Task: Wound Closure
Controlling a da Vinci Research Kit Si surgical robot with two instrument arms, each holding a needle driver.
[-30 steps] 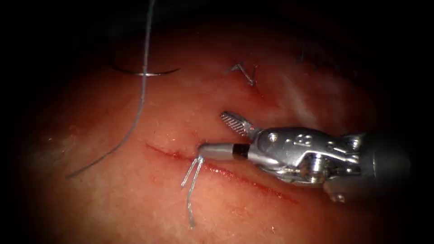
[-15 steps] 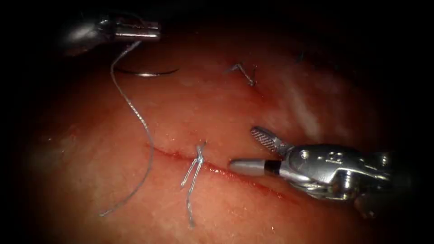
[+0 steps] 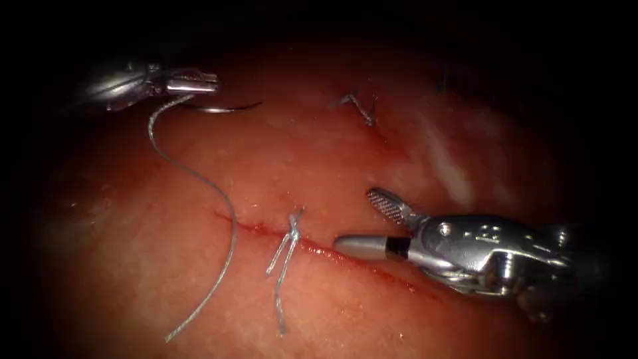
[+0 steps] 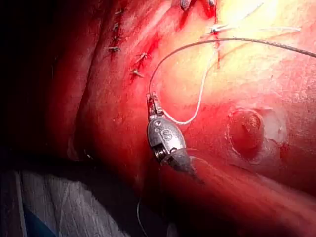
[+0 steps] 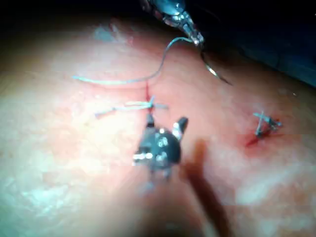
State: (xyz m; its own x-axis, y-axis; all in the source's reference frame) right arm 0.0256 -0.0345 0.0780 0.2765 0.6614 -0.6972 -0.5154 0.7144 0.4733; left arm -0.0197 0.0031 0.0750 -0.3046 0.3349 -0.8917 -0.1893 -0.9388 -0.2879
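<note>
Endoscope view: the right tool [image 3: 372, 223] lies over the tissue [image 3: 319, 166] on the right side, with its tip just above the cut [image 3: 345, 256]. Its two jaws stand clearly apart, one toothed jaw pointing up and left, the other lying flat toward the knot [image 3: 292, 226], and they hold nothing. The knot sits on the cut, and two short cut ends [image 3: 279, 279] hang down from it. The tip of the lower jaw is near the knot but does not touch it.

The left tool [image 3: 199, 81] is at the upper left, well apart from the cut. Its jaws are closed on the thread [image 3: 219, 193]. From the jaws the thread curves down across the tissue left of the knot and ends free on the tissue at the lower left. The needle [image 3: 226, 108] lies on the tissue just below the left tool's tip, as a thin dark curve; no tool holds it, and I cannot tell whether any part of it is in the tissue. An older stitch [image 3: 362, 110] sits higher up on the tissue, with red fluid [image 3: 385, 136] beside it.

Left wrist view: the left tool [image 4: 153, 98] grips the thread [image 4: 207, 43] at its tip, and the thread arcs away over the tissue [image 4: 256, 79].

Right wrist view: the right tool [image 5: 165, 126] is just before the knot [image 5: 150, 104], jaws parted, and the left tool [image 5: 196, 38] holds the thread [image 5: 160, 66] farther away, with the needle [image 5: 212, 71] just beside it.
</note>
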